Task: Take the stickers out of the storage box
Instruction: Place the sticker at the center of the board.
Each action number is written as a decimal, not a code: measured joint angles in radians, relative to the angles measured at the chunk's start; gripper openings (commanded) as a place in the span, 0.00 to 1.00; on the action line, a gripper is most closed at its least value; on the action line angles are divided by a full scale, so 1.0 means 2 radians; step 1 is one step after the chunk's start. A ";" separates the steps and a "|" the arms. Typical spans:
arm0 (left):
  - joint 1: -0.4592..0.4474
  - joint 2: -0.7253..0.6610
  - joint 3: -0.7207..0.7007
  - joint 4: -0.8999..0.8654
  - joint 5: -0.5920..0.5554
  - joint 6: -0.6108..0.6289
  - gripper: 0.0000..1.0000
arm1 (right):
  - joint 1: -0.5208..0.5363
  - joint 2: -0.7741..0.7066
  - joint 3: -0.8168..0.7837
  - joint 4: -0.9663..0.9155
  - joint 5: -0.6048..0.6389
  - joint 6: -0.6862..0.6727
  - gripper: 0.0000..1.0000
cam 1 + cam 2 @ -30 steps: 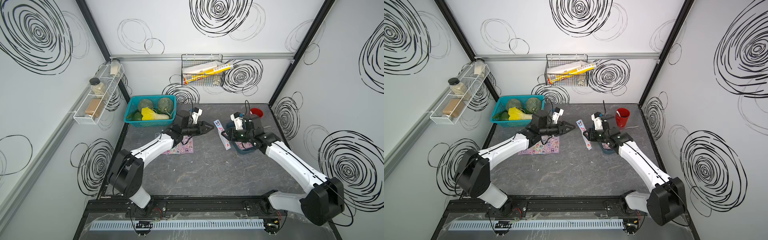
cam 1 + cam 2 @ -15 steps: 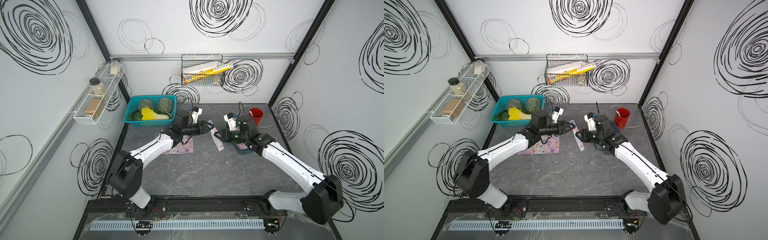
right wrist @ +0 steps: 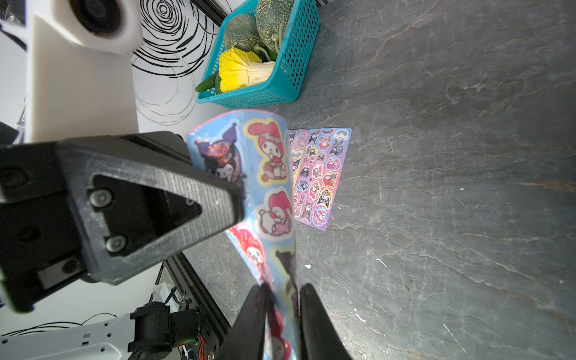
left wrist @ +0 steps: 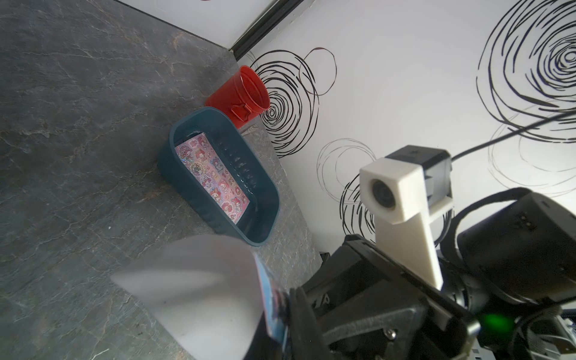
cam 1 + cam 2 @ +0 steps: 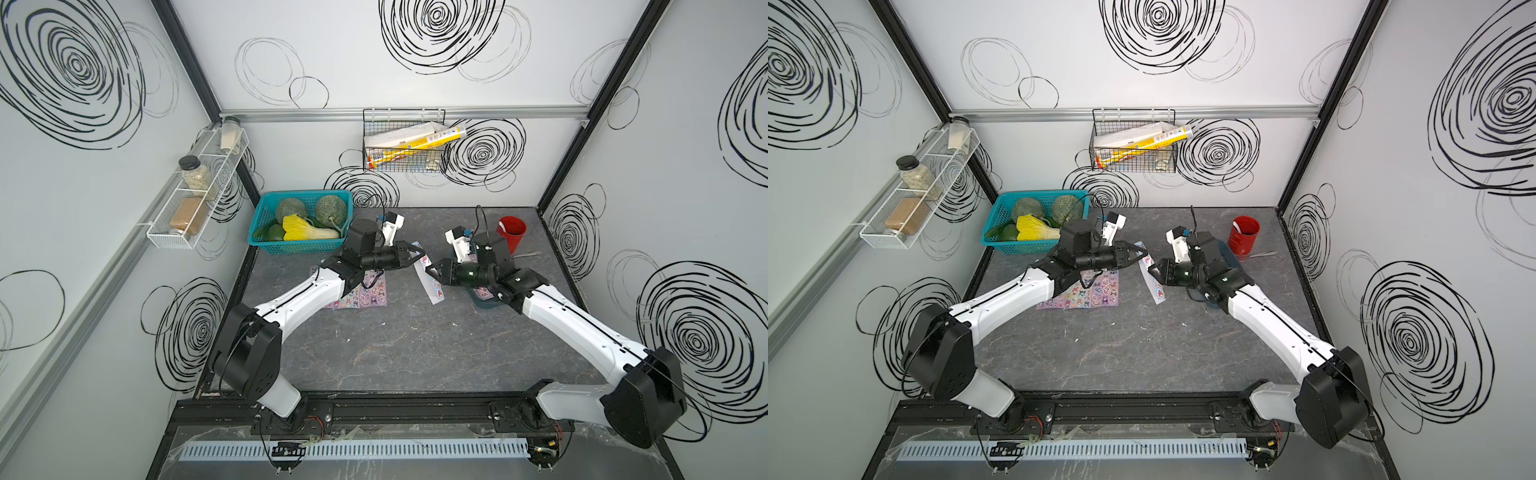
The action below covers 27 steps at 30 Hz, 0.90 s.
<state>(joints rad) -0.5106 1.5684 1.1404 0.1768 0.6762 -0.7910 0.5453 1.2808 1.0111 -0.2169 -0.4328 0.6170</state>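
Two white arms are being held out over the grey desk point(image 5: 395, 353), with their tips being held close together above its middle, nearer the back edge. At the back left corner, two melons, a yellow cabbage and something green are being held in a blue basket point(image 5: 299, 247).

Near the right edge, towards the back, the dark teal box point(image 4: 187, 193) is being carried flat by the desk, just beside a red cup point(image 4: 246, 90) at the back right corner. In both top views the box is being largely covered by the right arm, and only a part of it point(image 5: 482, 304) is being shown. A pink sheet point(image 4: 212, 177) of stickers is being held flat on the floor of the box.

Left of the middle of the desk, well apart from the box, pink and lilac stickers point(image 5: 1084, 291) are being shown lying flat, one end being hidden under the left arm.

One pale blue sheet point(image 5: 432, 286) is being held in the air between the two grippers, clear of the box and bowed along its length. Its upper end is being clamped by the left gripper point(image 5: 422, 253), whose jaws are being clenched on it. Its lower part is being passed between the fingers point(image 3: 311, 311) of the right gripper point(image 3: 283, 286). Whether it is being squeezed there or only flanked cannot be told.
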 measured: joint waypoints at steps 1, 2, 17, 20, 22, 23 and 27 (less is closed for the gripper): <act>0.000 -0.001 0.000 -0.001 -0.001 0.001 0.04 | 0.000 0.000 0.000 0.001 0.000 0.000 0.25; 0.000 -0.002 0.000 -0.002 -0.001 0.003 0.03 | 0.000 0.000 0.000 0.002 -0.001 0.001 0.28; 0.056 -0.028 0.000 -0.042 0.031 0.043 0.00 | -0.014 -0.017 -0.019 0.014 -0.021 -0.001 0.70; 0.070 -0.029 0.000 -0.061 0.050 0.069 0.00 | -0.038 -0.031 -0.049 0.042 -0.056 0.011 0.80; 0.074 -0.029 0.003 -0.081 0.067 0.091 0.00 | -0.054 -0.037 -0.073 0.070 -0.087 0.018 0.84; 0.074 -0.029 0.008 -0.096 0.079 0.106 0.00 | -0.061 -0.038 -0.084 0.085 -0.105 0.024 0.85; 0.074 -0.029 0.031 -0.138 0.131 0.159 0.00 | -0.072 -0.036 -0.097 0.116 -0.170 0.024 0.88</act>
<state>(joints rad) -0.3626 1.5108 1.2018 -0.0990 0.9379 -0.4725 0.4015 1.2091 0.8165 0.0143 -0.7731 0.6659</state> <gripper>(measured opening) 0.054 0.877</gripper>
